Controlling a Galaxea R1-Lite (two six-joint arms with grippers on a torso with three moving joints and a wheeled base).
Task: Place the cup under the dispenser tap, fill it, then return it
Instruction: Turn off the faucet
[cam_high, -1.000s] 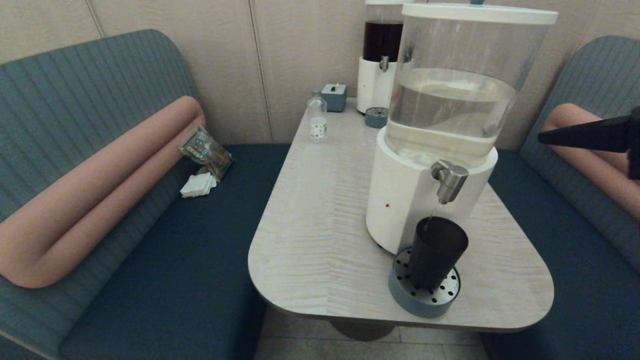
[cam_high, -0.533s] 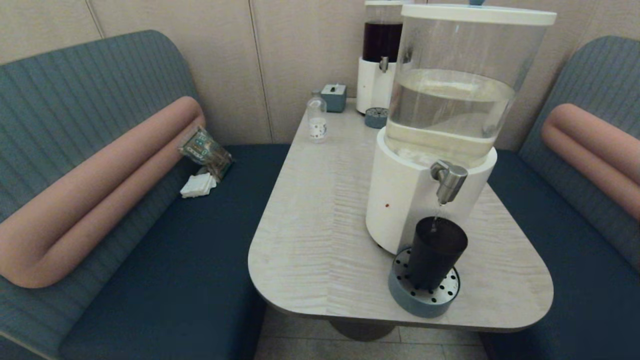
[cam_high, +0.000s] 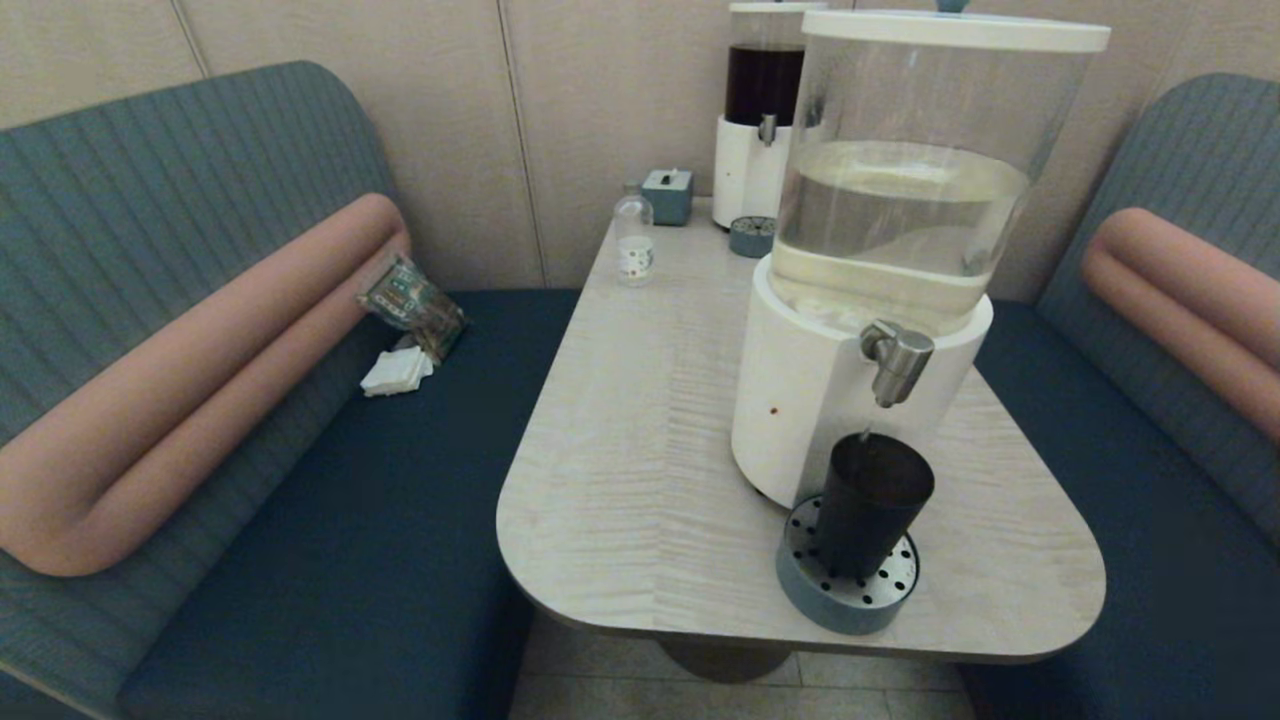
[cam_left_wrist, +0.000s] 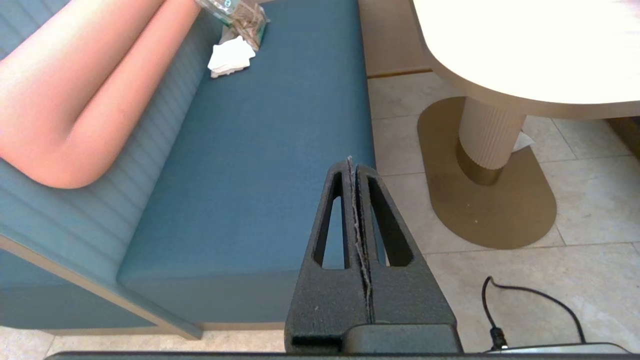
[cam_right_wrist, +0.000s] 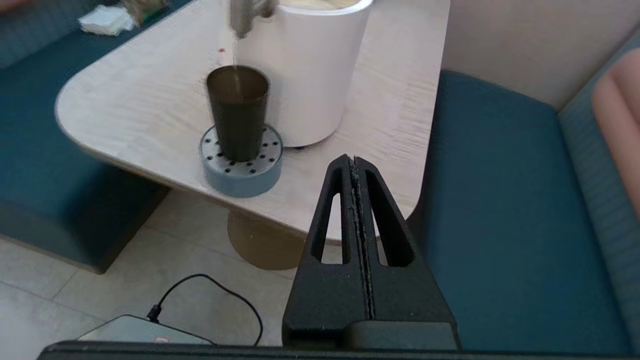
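Observation:
The black cup (cam_high: 872, 503) (cam_right_wrist: 238, 112) stands upright on the round grey drip tray (cam_high: 848, 592) (cam_right_wrist: 241, 165), right under the brushed-steel dispenser tap (cam_high: 898, 360). A thin stream of liquid (cam_right_wrist: 234, 52) runs from the spigot into the cup in the right wrist view. The tap belongs to the large white-based dispenser (cam_high: 870, 250) with a clear tank of pale liquid. My right gripper (cam_right_wrist: 354, 159) is shut and empty, held low off the table's near right corner, apart from the cup. My left gripper (cam_left_wrist: 351, 161) is shut and empty, parked low over the bench edge and floor. Neither gripper shows in the head view.
A smaller dark-liquid dispenser (cam_high: 760, 110) with its own small tray (cam_high: 752, 235), a clear bottle (cam_high: 634, 240) and a small teal box (cam_high: 668, 194) stand at the table's far end. Upholstered benches flank the table (cam_high: 640, 450). A cable (cam_right_wrist: 210, 295) lies on the floor.
My right gripper, seen at the right edge one second ago, has withdrawn out of the head view. The cup has not moved on the tray.

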